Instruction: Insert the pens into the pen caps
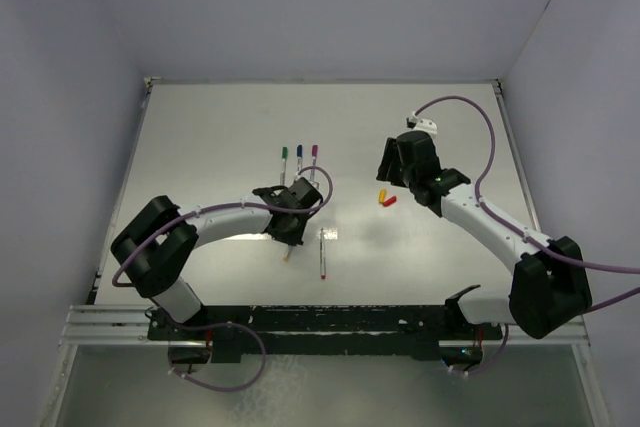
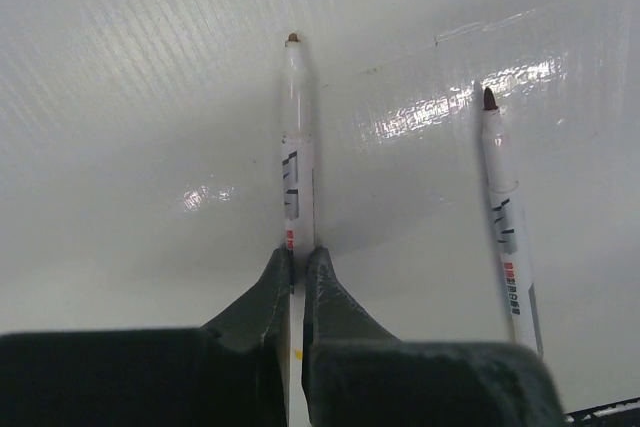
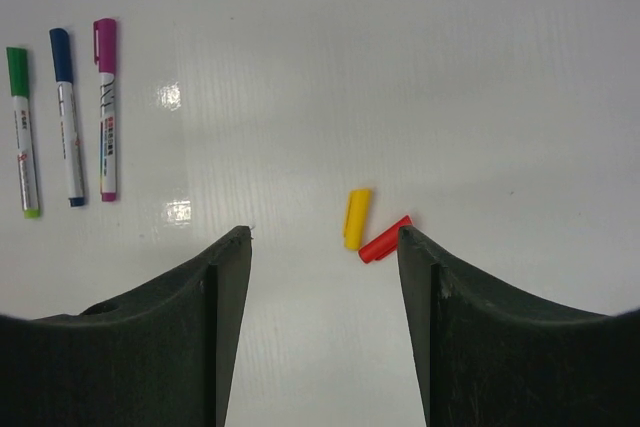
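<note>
Top view, centre-left: left gripper (image 1: 288, 227) clamped on held pen (image 2: 297, 167), fingers (image 2: 265, 297) pinching the barrel with only the pen's width between them. The pen runs straight out from the fingertips toward the top of the left wrist view, its small brownish tip bare. Cannot tell whether it rests on the white table (image 1: 200, 127) or is lifted off it. Second pen (image 2: 505, 217), also uncapped and with a dark tip, lies loose on the table just right of the held one in that view, roughly parallel to it and apart from the gripper. Above the left gripper in the top view, three pens lie side by side in a neat row, not touching. They show at upper left of the right wrist view: green-capped pen (image 3: 20, 132), blue-capped pen (image 3: 66, 117), magenta-capped pen (image 3: 105, 107). Right gripper (image 3: 322, 239), centre-right of the top view, has its fingers spread wide and holds nothing. Yellow cap (image 3: 356, 218) and red cap (image 3: 384, 240) lie on the table in a shallow V, their near ends just beside each other. They show in the gap between the spread fingers, with the red one close to the right-hand fingertip in that view. Both loose caps lie well apart from the two bare pens.
</note>
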